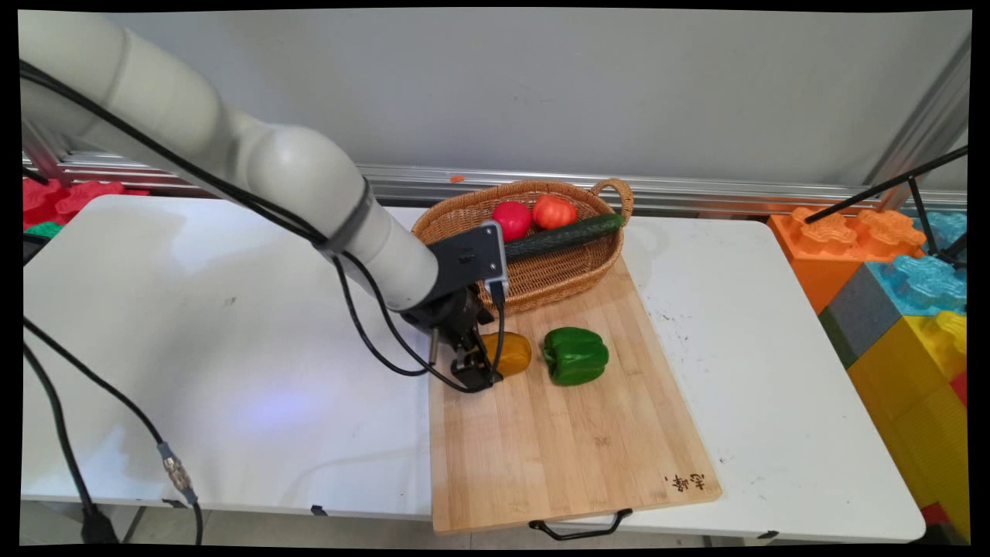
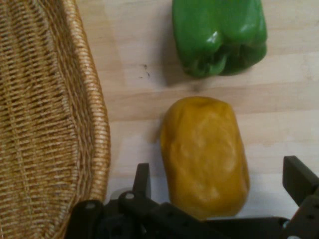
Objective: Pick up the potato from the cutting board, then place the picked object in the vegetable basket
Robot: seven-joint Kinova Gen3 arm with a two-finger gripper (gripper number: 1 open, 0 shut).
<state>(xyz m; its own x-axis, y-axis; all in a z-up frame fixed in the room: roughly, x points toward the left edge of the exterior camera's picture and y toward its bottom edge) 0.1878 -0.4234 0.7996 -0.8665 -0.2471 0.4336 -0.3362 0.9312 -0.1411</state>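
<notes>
My gripper (image 1: pixel 481 365) is down on the wooden cutting board (image 1: pixel 572 449), open, with its fingers either side of a yellow-orange vegetable (image 1: pixel 509 353). In the hand view the yellow vegetable (image 2: pixel 205 154) lies between the left finger (image 2: pixel 142 180) and the right finger (image 2: pixel 298 179), with a gap on each side. A green bell pepper (image 1: pixel 575 355) lies just beyond it on the board (image 2: pixel 134 99); the pepper (image 2: pixel 219 35) is apart from the yellow one. The wicker basket (image 1: pixel 456 205) stands close behind the gripper.
The basket (image 2: pixel 50 124) holds two red tomatoes (image 1: pixel 512 220) (image 1: pixel 554 211) and a cucumber (image 1: pixel 564 236). A black handle (image 1: pixel 580 528) sticks out at the board's front edge. Big coloured foam blocks (image 1: pixel 889 294) stand at the table's right end, with black tripod legs (image 1: pixel 889 186) over them.
</notes>
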